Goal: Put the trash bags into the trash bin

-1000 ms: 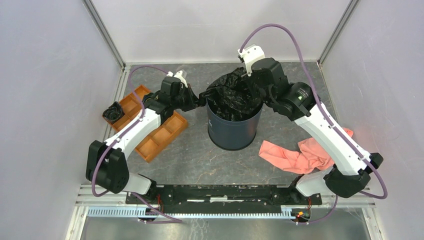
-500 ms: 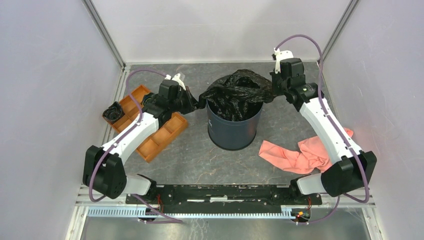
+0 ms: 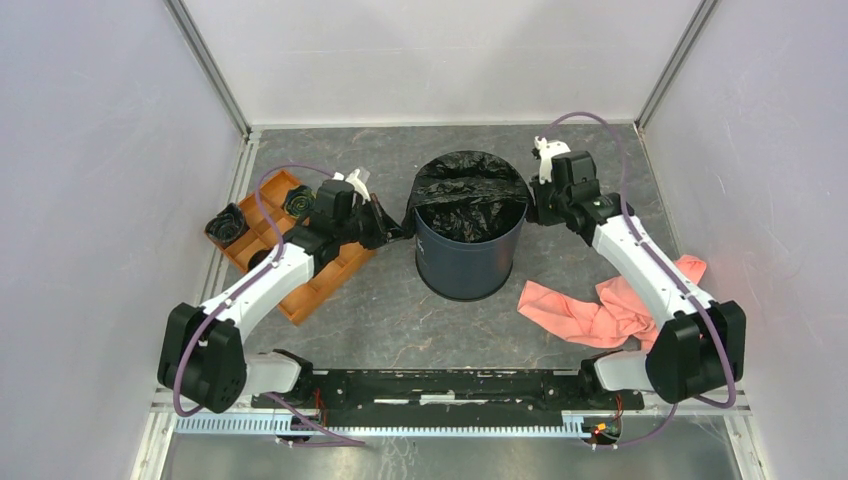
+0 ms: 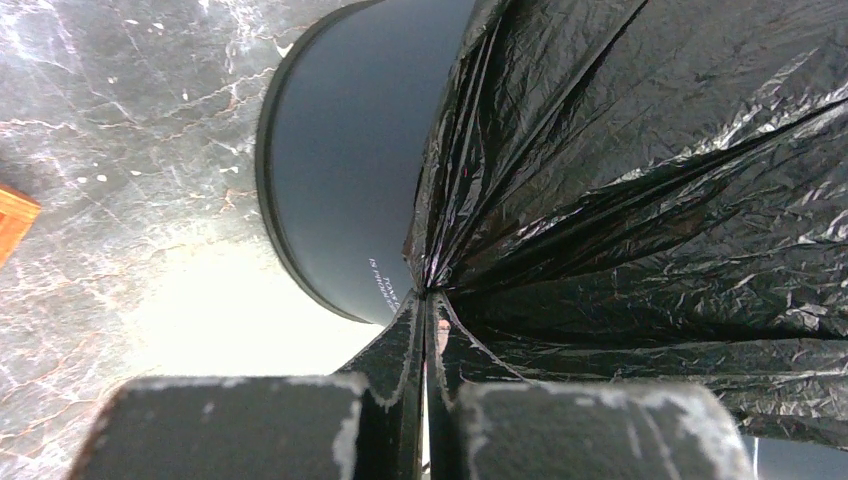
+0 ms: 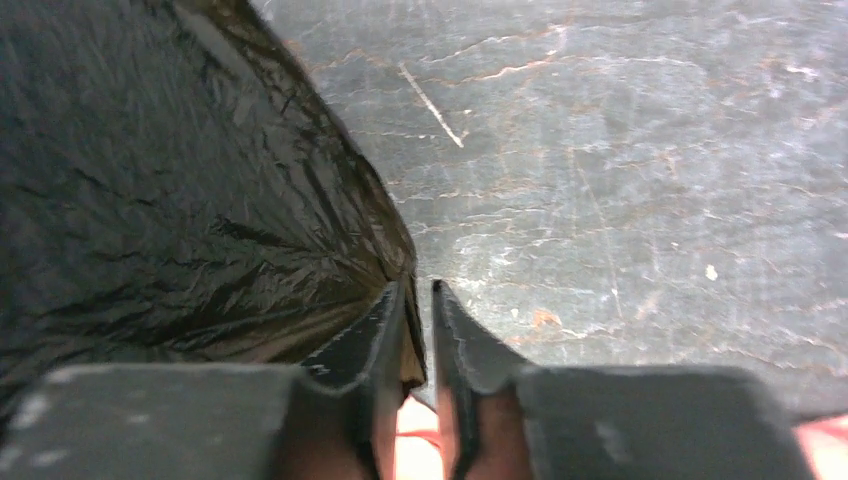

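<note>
Table (image 3: pixel 400 310), trash bin (image 3: pixel 468 262), tray (image 3: pixel 318 280), pink cloth (image 3: pixel 600 310)

Orange compartment tray (image 3: pixel 312 292) sits on my L side, angled on the grey marbled table (image 3: pixel 400 320). One tray corner (image 4: pixel 10 215) pokes in at the left edge of the L wrist view. Pink cloth (image 3: pixel 580 310) lies crumpled on the tbl to my R, toward the near edge. White walls (image 3: pixel 100 150) on 3 sides. Black rail (image 3: pixel 440 385) runs along the near edge.
</note>
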### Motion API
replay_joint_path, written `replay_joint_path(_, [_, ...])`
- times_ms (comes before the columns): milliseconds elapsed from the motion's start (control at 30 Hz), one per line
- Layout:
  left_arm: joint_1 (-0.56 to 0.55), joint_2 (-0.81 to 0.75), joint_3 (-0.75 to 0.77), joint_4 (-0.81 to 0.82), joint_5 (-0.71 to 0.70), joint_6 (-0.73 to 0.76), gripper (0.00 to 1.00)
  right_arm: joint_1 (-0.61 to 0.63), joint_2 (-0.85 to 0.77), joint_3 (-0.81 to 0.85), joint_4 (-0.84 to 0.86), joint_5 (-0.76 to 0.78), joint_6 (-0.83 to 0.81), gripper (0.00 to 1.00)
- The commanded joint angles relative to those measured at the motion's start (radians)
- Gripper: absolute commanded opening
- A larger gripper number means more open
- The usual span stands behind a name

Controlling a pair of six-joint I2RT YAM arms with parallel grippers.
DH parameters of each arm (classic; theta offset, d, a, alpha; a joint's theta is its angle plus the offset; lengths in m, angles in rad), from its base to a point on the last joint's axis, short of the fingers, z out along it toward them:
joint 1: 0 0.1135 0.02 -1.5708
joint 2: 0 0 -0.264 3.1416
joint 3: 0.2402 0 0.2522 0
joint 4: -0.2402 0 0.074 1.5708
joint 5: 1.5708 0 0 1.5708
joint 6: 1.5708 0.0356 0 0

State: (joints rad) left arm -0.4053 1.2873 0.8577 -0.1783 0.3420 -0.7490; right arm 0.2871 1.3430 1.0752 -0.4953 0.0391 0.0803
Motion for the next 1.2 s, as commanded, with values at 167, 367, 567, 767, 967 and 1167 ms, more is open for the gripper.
replay_joint_path(167, [0.004, -0.019, -0.014, 0.075, 0.069, -0.069, 0.02, -0.003, -0.127, 0.270, -0.156, 0.282, -0.063, 0.55])
replay_joint_path(367, [0.002, -0.010, -0.009, 0.074, 0.076, -0.067, 0.02, 0.024, -0.176, 0.331, -0.089, -0.066, -0.222, 0.67])
replay_joint_path(567, [0.002, -0.014, -0.012, 0.072, 0.073, -0.072, 0.02, 0.228, -0.202, 0.188, 0.124, -0.407, -0.462, 0.66])
replay_joint_path(767, [0.003, -0.031, -0.011, 0.060, 0.073, -0.067, 0.02, 0.285, -0.175, 0.095, 0.194, -0.406, -0.635, 0.53])
replay_joint_path(967, [0.002, -0.030, -0.011, 0.063, 0.077, -0.067, 0.02, 0.314, -0.200, 0.013, 0.271, -0.426, -0.724, 0.44])
replay_joint_path(1167, [0.002, -0.025, -0.004, 0.070, 0.085, -0.066, 0.02, 0.327, -0.161, 0.027, 0.284, -0.366, -0.718, 0.37])
